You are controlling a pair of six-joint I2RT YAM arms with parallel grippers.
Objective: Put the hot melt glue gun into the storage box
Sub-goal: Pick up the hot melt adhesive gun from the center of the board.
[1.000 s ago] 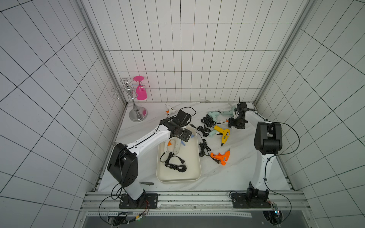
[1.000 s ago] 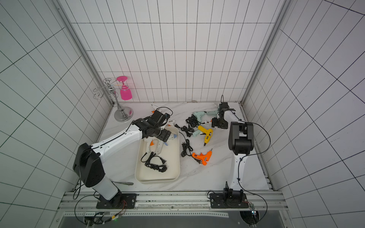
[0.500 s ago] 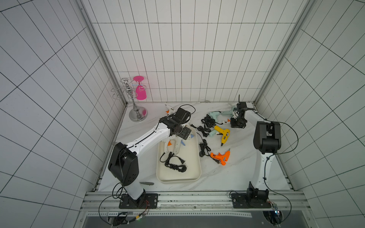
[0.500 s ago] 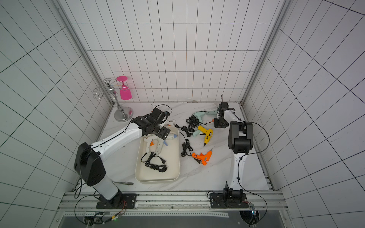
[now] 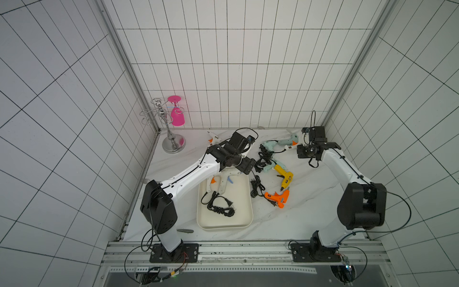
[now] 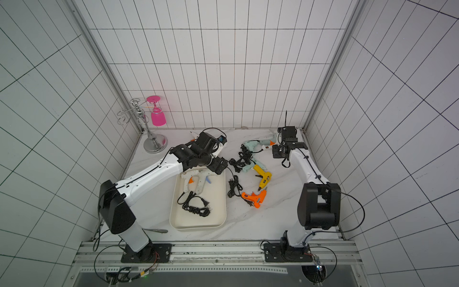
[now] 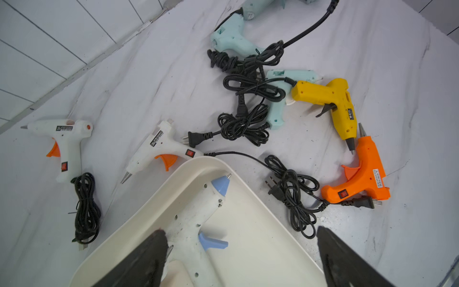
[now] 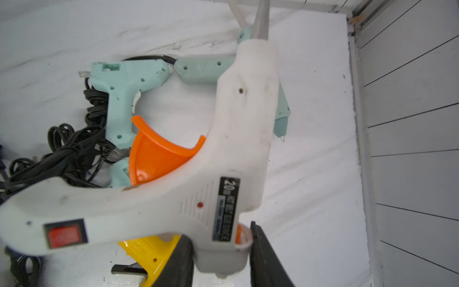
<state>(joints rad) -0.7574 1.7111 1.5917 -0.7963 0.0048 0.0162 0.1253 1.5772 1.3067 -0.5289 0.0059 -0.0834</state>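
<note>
A white hot melt glue gun with an orange trigger hangs over the back right of the table, my right gripper shut on its rear end; in a top view it shows beside that gripper. The cream storage box lies front centre and holds a white gun with a blue trigger, another white gun and a coiled black cord. My left gripper stands open over the box's far end, above the blue-trigger gun, and shows in a top view too.
Loose on the marble lie a yellow gun, an orange gun, mint guns with tangled black cords, and two white guns. A chrome rack with a pink glass stands back left.
My right gripper has shut on the white glue gun at the back right. My left gripper stays open and has shifted a little over the box's far end.
</note>
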